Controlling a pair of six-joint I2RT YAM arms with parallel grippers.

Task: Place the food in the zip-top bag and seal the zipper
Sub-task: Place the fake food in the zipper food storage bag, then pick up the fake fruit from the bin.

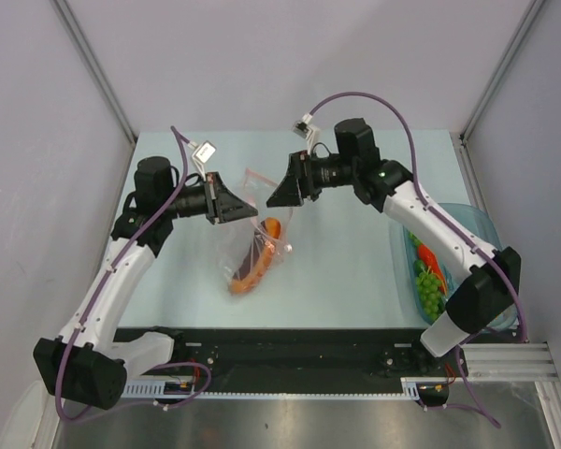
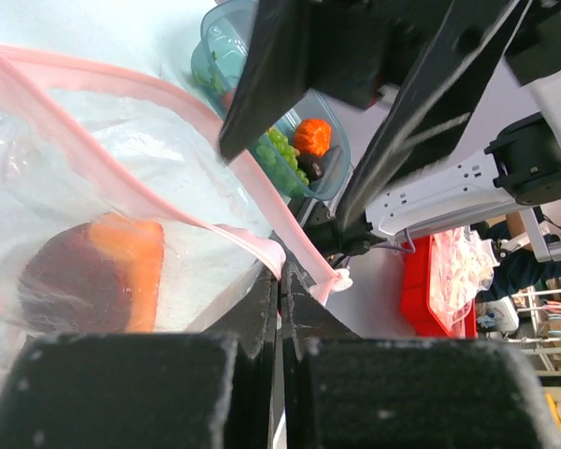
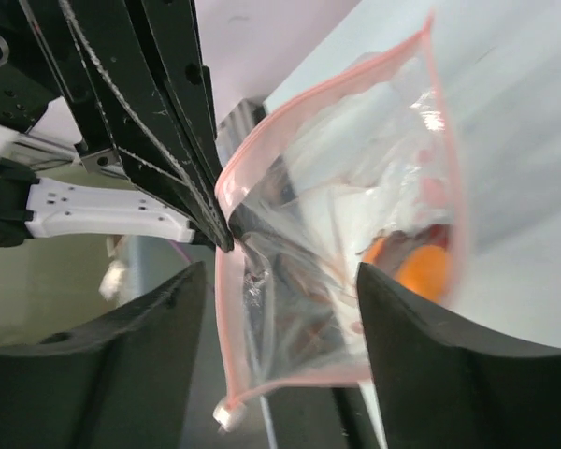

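The clear zip-top bag (image 1: 259,245) is held up off the table, with the big orange slice (image 1: 249,275) inside. My left gripper (image 1: 240,202) is shut on the bag's pink zipper strip (image 2: 122,173) near its end (image 2: 282,269); the two strips spread apart, so the mouth is open. My right gripper (image 1: 286,193) is open, with a finger (image 3: 159,374) on each side of the bag's mouth corner (image 3: 290,281), not touching it. A white slider (image 3: 226,414) hangs at the strip's end. The slice also shows in the left wrist view (image 2: 122,271).
A teal translucent bowl (image 1: 481,234) stands at the right edge, partly under the right arm. It holds green grapes (image 1: 430,292), a red-orange piece (image 1: 426,254), an orange-red round fruit (image 2: 310,136) and a dark ball (image 2: 318,166). Grey walls enclose the table.
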